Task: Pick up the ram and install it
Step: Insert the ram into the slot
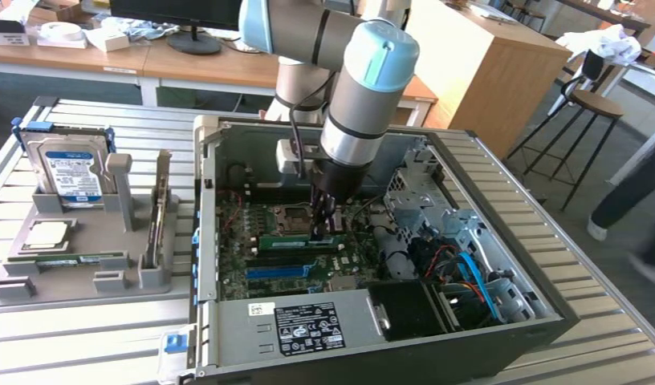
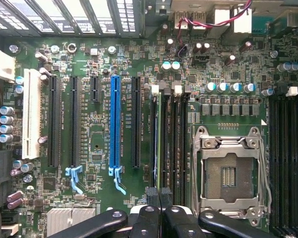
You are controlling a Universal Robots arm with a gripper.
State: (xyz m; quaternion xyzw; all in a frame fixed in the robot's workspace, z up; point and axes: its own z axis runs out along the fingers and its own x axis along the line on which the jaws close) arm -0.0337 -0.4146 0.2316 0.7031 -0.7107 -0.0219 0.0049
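The ram point(image 1: 293, 239) is a thin green stick standing on edge in a black slot of the motherboard point(image 1: 266, 258), inside the open computer case. In the wrist view the ram point(image 2: 159, 141) shows edge-on as a narrow green line between black slots, beside the CPU socket point(image 2: 228, 173). My gripper point(image 1: 325, 233) reaches straight down into the case, at the ram's end toward the exterior view's right. Its fingertips point(image 2: 154, 196) are pressed together, and the ram's upper edge runs in line with the seam between them. The gripper point(image 2: 160, 194) hides that end of the stick.
A long blue slot point(image 2: 114, 121) and several black slots lie parallel to the ram. Cables point(image 1: 461, 265) and a drive cage crowd the case's right side. A grey parts tray point(image 1: 49, 273) on the exterior view's left holds a hard drive point(image 1: 71, 172) and small parts.
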